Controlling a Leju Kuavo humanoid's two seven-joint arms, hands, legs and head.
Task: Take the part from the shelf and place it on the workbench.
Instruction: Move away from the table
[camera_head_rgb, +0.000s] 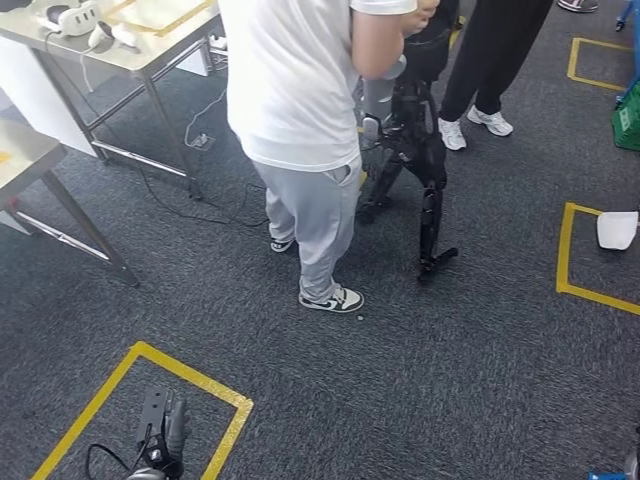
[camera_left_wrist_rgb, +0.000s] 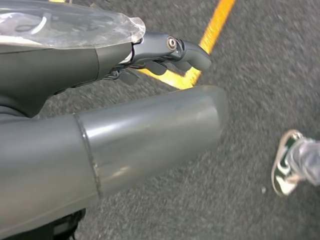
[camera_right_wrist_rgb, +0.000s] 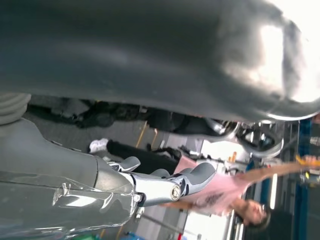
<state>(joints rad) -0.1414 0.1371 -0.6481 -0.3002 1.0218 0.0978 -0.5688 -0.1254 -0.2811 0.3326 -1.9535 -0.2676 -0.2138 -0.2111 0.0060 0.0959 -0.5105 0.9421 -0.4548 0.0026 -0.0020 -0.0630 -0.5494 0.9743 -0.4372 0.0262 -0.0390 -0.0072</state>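
Note:
My left hand (camera_head_rgb: 162, 432) hangs low over the grey carpet, above a corner of a yellow tape square (camera_head_rgb: 189, 378). In the left wrist view the left hand (camera_left_wrist_rgb: 143, 130) has its thick thumb and dark fingers (camera_left_wrist_rgb: 177, 49) stretched out, with nothing in them. In the right wrist view my right hand (camera_right_wrist_rgb: 94, 185) has its fingers (camera_right_wrist_rgb: 177, 182) extended and apart, holding nothing.
A person in a white shirt and grey trousers (camera_head_rgb: 309, 150) stands ahead, beside another robot's black legs (camera_head_rgb: 423, 170). A second person's dark trousers (camera_head_rgb: 490, 55) are behind. Metal tables (camera_head_rgb: 143, 50) stand at the left. A white object (camera_head_rgb: 616, 230) lies in a taped square at the right.

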